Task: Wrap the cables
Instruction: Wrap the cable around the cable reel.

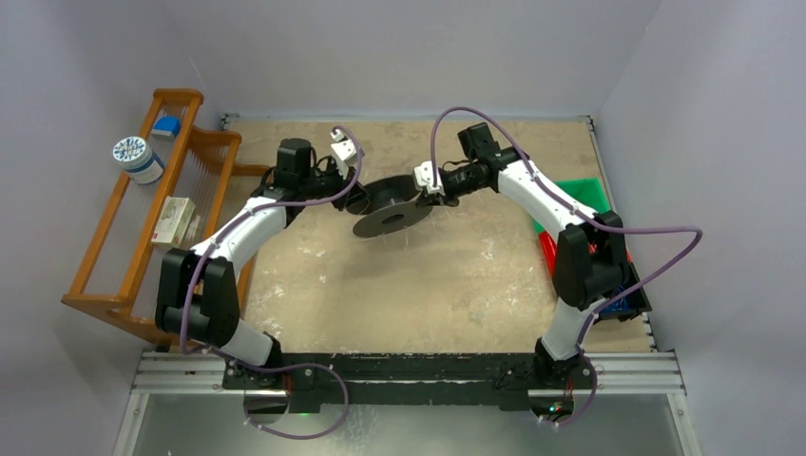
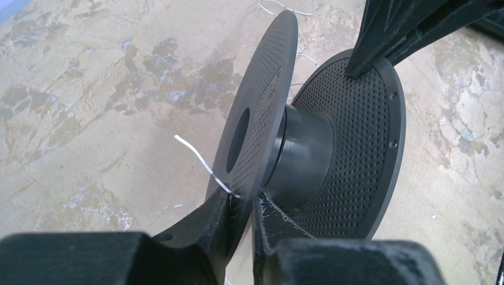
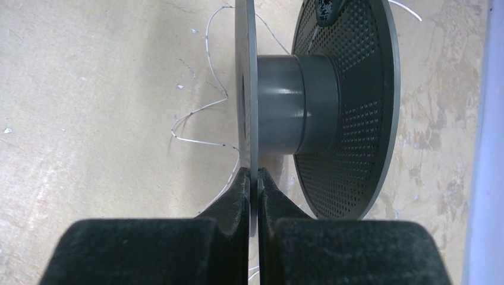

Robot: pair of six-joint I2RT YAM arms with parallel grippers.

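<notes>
A dark grey perforated spool (image 1: 390, 204) hangs above the middle of the table, held between both arms. My left gripper (image 1: 356, 199) (image 2: 243, 202) is shut on the rim of one flange. A short white end of the cables (image 2: 196, 157) pokes out through that flange, right at my left fingertip. The spool's hub (image 2: 303, 154) looks bare. My right gripper (image 1: 432, 190) (image 3: 257, 175) is shut on the rim of the other flange. Loose curls of the thin whitish cables (image 3: 202, 113) lie on the table below the spool (image 3: 291, 104).
A wooden rack (image 1: 143, 228) stands along the left edge, carrying a white tub (image 1: 133, 157) and a small box (image 1: 171, 220). Green (image 1: 582, 193) and red (image 1: 547, 252) trays sit at the right edge behind my right arm.
</notes>
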